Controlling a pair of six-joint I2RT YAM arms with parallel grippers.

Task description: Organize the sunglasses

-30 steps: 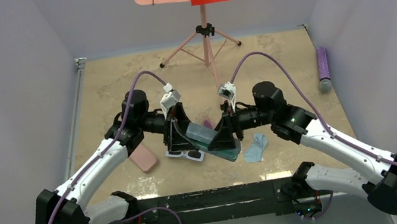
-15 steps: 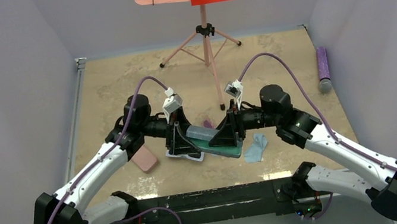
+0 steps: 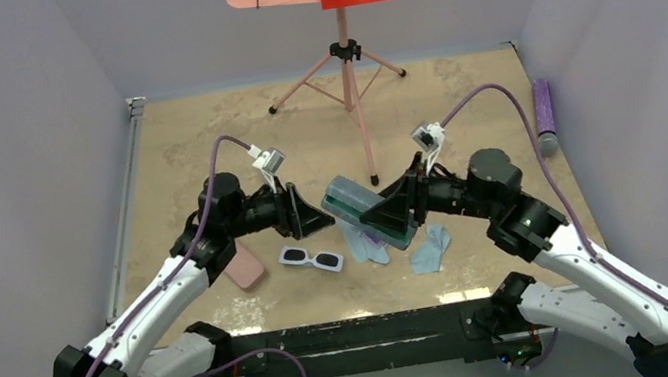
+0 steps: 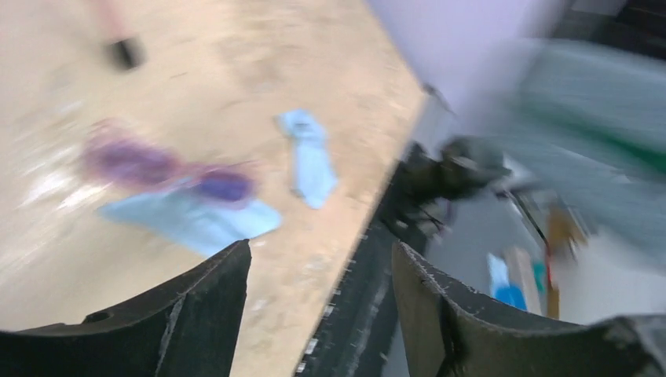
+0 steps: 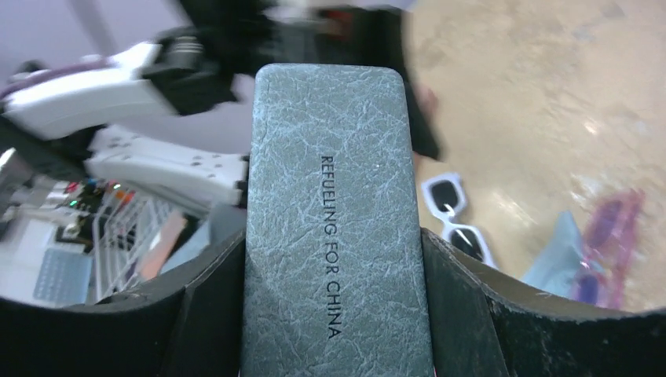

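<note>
- top view: the right hand (image 3: 385, 213) is clamped on the grey-blue case (image 3: 369, 208) just right of the frame's middle. the case is tilted and lifted off the table (image 3: 201, 139).
- the left hand (image 3: 319, 215) is just left of the case's near end, fingers spread, nothing in it.
- the white sunglasses (image 3: 311, 258) lie flat on the table a bit below and left of the middle, under the left hand and apart from it.
- a pink case (image 3: 243, 267) sits further left beside the left arm.
- a light blue cloth (image 3: 364, 242) pokes out below the grey-blue case, and a second cloth (image 3: 431, 249) lies to its right.
- can make out only a sliver of the purple pair from up here.
- a music stand (image 3: 345, 55) is at the top and a purple tube (image 3: 544, 115) on the right edge.
- left wrist view (blurry): the left hand (image 4: 320, 251) is wide open at the bottom of the frame, with table and the black front bar showing between the fingers.
- the purple sunglasses (image 4: 169, 169) are at middle left, resting on the light blue cloth (image 4: 196, 221).
- the second cloth (image 4: 310, 161) is near the centre, apart from them.
- the grey-blue case (image 4: 597, 118) is a smear in the upper right.
- right wrist view: the right hand (image 5: 338, 263) grips the grey-blue case (image 5: 330, 157) by its long sides, filling the middle of the frame.
- the white sunglasses (image 5: 455, 220) are on the table just right of the case.
- the purple sunglasses (image 5: 609, 239) are at the far right, on the edge of the light blue cloth (image 5: 554, 263).
</note>
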